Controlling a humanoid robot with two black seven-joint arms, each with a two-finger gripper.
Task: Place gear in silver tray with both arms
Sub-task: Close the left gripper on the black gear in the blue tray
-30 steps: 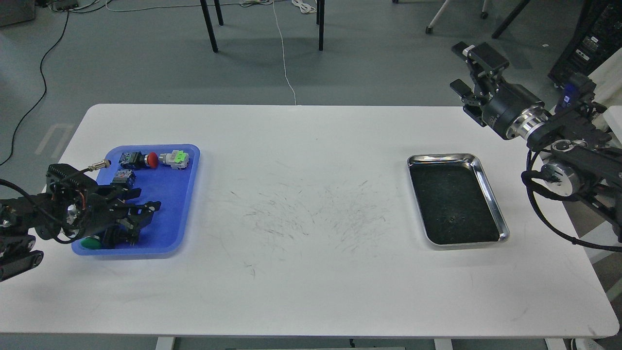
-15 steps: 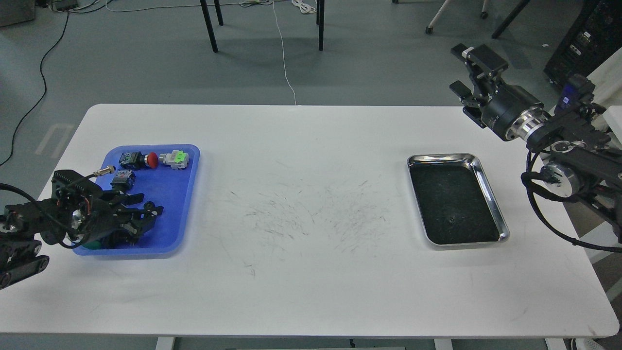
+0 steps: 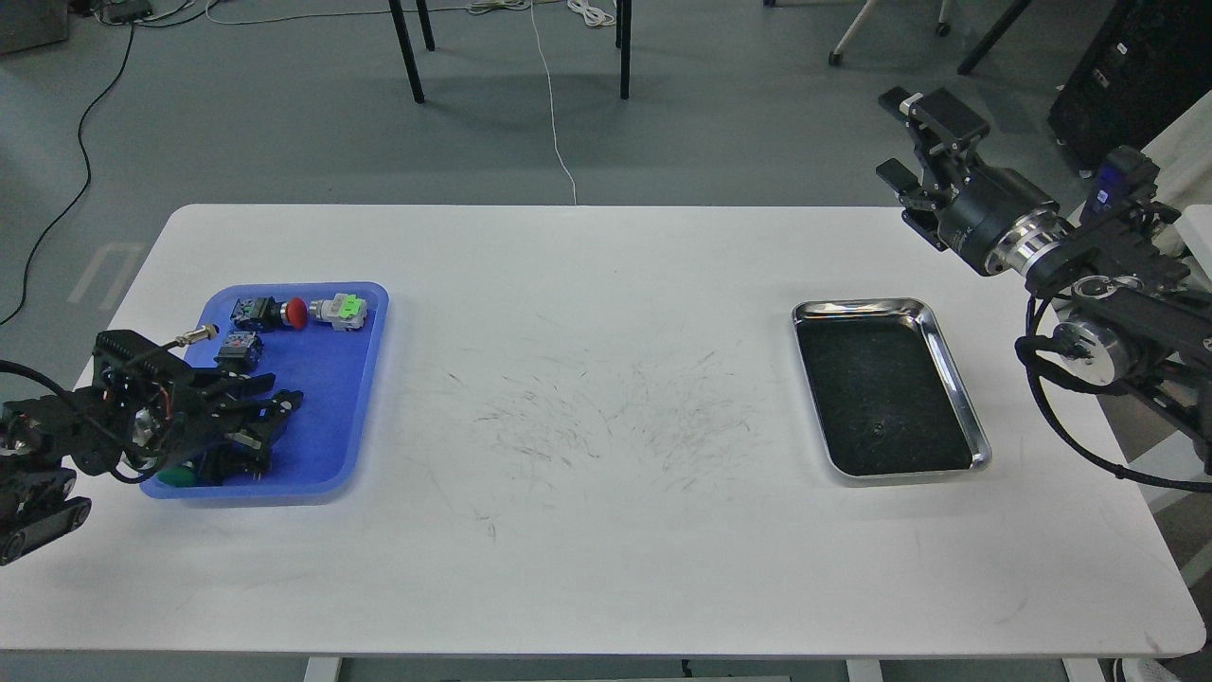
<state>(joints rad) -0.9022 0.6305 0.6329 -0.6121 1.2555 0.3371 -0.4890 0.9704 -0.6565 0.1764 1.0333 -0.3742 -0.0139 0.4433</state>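
The gear is several small electrical parts in a blue plastic tray (image 3: pixel 365 379) at the left: a red-capped push button (image 3: pixel 275 311), a green-and-white switch (image 3: pixel 343 309), a small dark block (image 3: pixel 239 349) and a dark part with a green cap (image 3: pixel 178 474). My left gripper (image 3: pixel 284 390) hangs low over the tray's near half, its two fingers apart with nothing seen between them, and it hides a dark part below it. The silver tray (image 3: pixel 952 355) lies at the right with a bare black floor. My right gripper (image 3: pixel 900 137) is raised beyond the table's far right corner, open and empty.
The white table (image 3: pixel 606 530) is scuffed in the middle between the two trays. A metal plug on a cable (image 3: pixel 194 332) sticks up from my left wrist. Chair legs (image 3: pixel 409 52) and cables lie on the floor behind the table.
My left gripper dipped toward the blue tray's near edge, then drew back slightly left. The parts in the tray have not shifted. The right arm has barely moved.
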